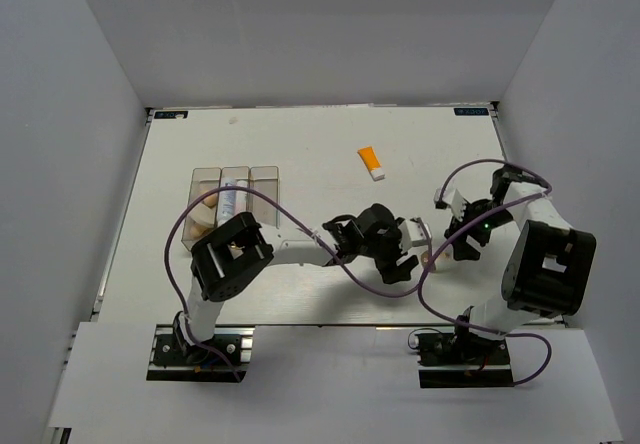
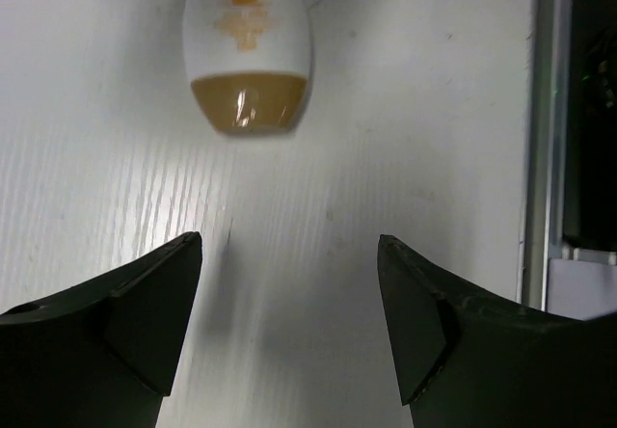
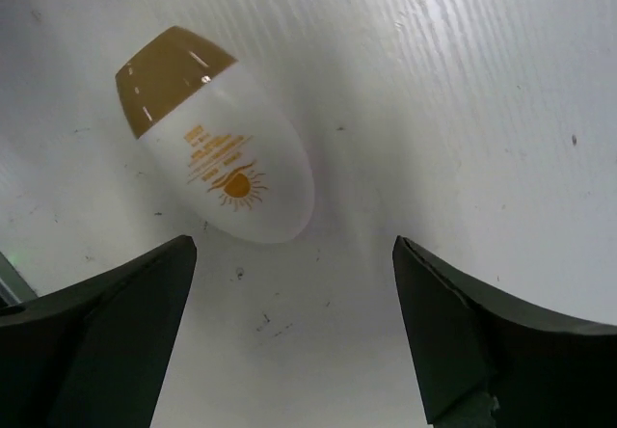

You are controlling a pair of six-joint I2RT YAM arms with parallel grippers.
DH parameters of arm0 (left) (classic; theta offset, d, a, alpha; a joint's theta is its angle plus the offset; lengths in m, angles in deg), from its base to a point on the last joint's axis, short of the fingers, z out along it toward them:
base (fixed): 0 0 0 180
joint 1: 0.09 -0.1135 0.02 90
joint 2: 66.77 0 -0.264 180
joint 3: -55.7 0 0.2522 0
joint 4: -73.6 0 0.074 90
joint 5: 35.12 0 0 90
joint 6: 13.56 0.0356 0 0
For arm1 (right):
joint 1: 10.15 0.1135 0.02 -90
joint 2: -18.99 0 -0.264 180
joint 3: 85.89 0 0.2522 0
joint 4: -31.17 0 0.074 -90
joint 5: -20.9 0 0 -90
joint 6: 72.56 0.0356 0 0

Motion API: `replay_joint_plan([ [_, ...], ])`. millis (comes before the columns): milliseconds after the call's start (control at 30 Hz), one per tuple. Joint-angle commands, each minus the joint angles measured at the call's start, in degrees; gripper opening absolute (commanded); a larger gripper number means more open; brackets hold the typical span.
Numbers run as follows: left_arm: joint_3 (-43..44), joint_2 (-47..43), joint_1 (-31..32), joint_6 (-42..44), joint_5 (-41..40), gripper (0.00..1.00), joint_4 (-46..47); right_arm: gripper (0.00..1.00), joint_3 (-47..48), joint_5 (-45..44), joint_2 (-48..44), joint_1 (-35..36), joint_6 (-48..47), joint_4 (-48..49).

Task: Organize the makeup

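The white-and-gold egg (image 1: 428,260) lies on the table between my two grippers. In the left wrist view the egg (image 2: 247,47) lies ahead of my open, empty left gripper (image 2: 289,245), gold end toward it. In the right wrist view the egg (image 3: 217,139) lies just ahead and left of my open, empty right gripper (image 3: 294,245). From above, the left gripper (image 1: 403,254) and the right gripper (image 1: 452,244) flank the egg. An orange white-capped tube (image 1: 371,162) lies farther back. A white tube (image 1: 231,200) and a peach piece (image 1: 204,212) sit in the organizer.
The clear three-compartment organizer box (image 1: 266,176) stands at the left. The table's metal edge rail (image 2: 545,129) runs down the right of the left wrist view. Purple cables loop over both arms. White walls enclose the table on three sides.
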Motion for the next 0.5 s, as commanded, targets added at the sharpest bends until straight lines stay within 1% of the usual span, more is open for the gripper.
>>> replay_joint_plan([
  [0,-3.79,-5.81,0.24,-1.35,-3.94,0.83,2.18,0.89,-3.15,2.79,-4.61,-0.17,-15.47,-1.95],
  [67,-7.39,-9.94,-0.29,-2.76,-6.65,0.83,2.18,0.89,-4.21,3.4,-6.28,0.09,-20.16,-2.65],
  [100,-8.45,-11.43,-0.29,-3.72,-7.8,0.83,1.92,0.89,-4.65,3.41,-6.37,0.27,-24.27,-3.27],
  [200,-11.79,-17.67,-0.91,-6.79,-12.18,0.83,-0.02,0.89,-4.65,4.2,-4.89,0.53,-30.27,-4.86],
  [233,-13.19,-19.42,-0.91,-6.81,-13.6,0.83,-0.54,0.89,-4.65,3.94,-4.27,0.62,-30.46,-4.51],
  [267,-13.81,-22.92,-0.91,-8.63,-15.26,0.83,-1.42,0.89,-4.56,3.67,-3.83,0.71,-30.47,-3.63],
  [333,-15.39,-26.72,-0.91,-10.49,-18.87,0.83,-2.13,0.89,-4.04,3.41,-2.16,1.5,-30.47,-2.66],
  [367,-15.66,-30.3,-0.91,-11.28,-20.1,0.83,-3.0,0.89,-3.86,2.8,-1.63,1.68,-30.55,-2.74],
  [467,-15.67,-35.51,-0.91,-14.53,-26.07,0.83,-6.15,0.89,-3.86,2.18,0.57,3.08,-32.05,-4.06],
])
